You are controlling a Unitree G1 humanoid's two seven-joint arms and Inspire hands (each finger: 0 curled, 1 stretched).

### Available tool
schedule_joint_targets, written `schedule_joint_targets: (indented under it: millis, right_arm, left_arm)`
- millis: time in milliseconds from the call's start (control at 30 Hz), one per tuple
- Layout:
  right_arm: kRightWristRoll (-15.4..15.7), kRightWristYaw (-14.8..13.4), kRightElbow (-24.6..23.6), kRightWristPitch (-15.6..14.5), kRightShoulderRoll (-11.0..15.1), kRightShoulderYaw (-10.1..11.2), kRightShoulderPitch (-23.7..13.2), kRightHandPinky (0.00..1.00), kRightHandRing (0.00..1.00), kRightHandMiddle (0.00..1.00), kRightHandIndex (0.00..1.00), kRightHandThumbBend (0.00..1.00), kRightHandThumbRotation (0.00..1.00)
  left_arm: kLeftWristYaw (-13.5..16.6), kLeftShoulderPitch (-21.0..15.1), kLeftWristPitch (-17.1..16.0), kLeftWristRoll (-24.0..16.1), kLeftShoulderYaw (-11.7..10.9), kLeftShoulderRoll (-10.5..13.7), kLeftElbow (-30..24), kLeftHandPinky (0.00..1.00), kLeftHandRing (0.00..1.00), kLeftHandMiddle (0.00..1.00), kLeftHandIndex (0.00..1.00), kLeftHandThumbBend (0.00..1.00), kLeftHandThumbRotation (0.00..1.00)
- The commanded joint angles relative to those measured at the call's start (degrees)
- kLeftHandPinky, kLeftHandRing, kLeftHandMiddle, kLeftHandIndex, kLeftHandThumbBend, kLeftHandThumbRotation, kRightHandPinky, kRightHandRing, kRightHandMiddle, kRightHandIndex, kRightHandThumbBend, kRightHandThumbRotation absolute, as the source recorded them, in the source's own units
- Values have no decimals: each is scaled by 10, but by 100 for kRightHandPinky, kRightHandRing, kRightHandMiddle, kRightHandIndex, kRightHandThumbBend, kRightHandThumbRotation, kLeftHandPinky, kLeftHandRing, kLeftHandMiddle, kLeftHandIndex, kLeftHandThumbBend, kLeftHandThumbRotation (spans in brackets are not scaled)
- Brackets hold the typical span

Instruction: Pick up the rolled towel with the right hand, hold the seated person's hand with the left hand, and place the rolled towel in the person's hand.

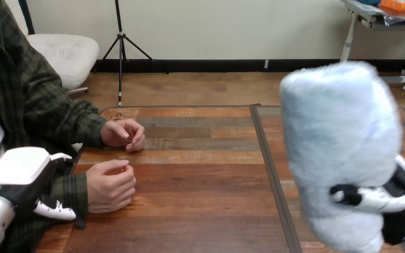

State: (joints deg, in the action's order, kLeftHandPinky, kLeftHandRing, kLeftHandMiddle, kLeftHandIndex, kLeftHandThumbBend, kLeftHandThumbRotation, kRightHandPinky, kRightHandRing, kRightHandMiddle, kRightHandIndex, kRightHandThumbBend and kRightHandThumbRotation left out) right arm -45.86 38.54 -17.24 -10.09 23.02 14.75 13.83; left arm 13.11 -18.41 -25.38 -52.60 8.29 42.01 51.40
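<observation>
Right hand (pixel 401 210), at the lower right of the frame, is curled round the rolled towel (pixel 337 142) near its lower end and carries it clear of the desk (pixel 200 200). The towel stands with its long axis nearly upright, leaning a little toward the top left. It is a thick, fluffy roll, pale blue-white, with a soft nap that should squash easily under a grip. The person's hand (pixel 111 185) in the lower left rests on the desk, loosely fisted, with the person's other hand (pixel 122 133) just above it in the frame, also closed. Both lie well to the left of the towel, across the bare middle of the desk. Left hand (pixel 18 168) sits at the lower left against the person's sleeve, beside the nearer hand; whether it has closed on the arm I cannot tell. That nearer hand would likely need to open to receive the towel.
</observation>
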Motion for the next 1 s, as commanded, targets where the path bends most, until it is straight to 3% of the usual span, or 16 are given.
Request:
schedule_joint_targets:
  millis: [0,367,700,967]
  right_arm:
    - [-82,12,-143,8,30,53,-47,10,16,21,25,90,0]
    - [-96,0,-151,0,34,59,-44,9,16,20,24,88,0]
    - [-83,0,-141,6,29,56,-53,10,16,20,25,88,0]
    - [-83,-6,-134,-5,30,50,-67,10,16,21,25,88,0]
  left_arm:
    - [24,-75,26,-19,51,4,75,57,60,65,70,100,20]
    - [21,-77,23,9,60,1,66,47,50,54,57,95,3]
    - [24,-78,21,29,72,1,59,41,43,48,49,92,0]
    - [45,-80,13,40,83,-1,69,35,38,44,46,91,0]
